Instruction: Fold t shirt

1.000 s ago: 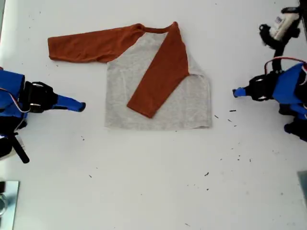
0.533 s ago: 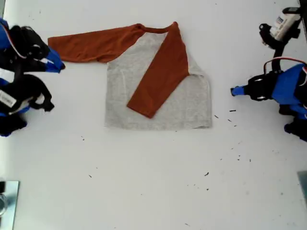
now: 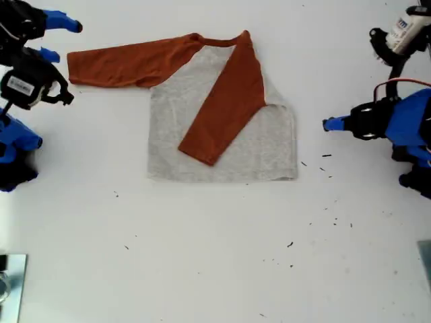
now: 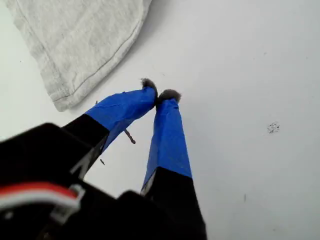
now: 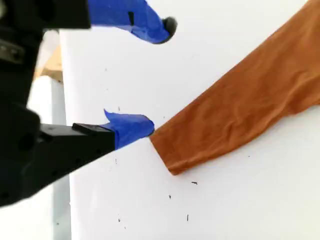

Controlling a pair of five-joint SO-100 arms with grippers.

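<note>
The t shirt (image 3: 256, 148) lies flat on the white table, grey body up. One rust-orange sleeve (image 3: 225, 108) is folded diagonally across it. The other sleeve (image 3: 128, 64) stretches toward the exterior view's left. My second gripper (image 3: 64, 42) is open at the exterior view's upper left, just off that sleeve's cuff. In the second wrist view its jaws (image 5: 159, 75) stand wide apart, one fingertip beside the cuff (image 5: 170, 155). My first gripper (image 3: 325, 125) is shut and empty on the exterior view's right, apart from the shirt; its wrist view shows the closed tips (image 4: 159, 94) near a grey hem corner (image 4: 75, 40).
Small dark specks (image 3: 326, 156) are scattered over the table toward the exterior view's lower right. A metallic object (image 3: 10, 282) sits at that view's lower left corner. A grey edge (image 3: 425, 262) shows at its right border.
The second arm swung from beside the shirt's lower part up to the stretched sleeve's cuff, and its jaws now stand open. The first arm barely shifted. The shirt has not moved.
</note>
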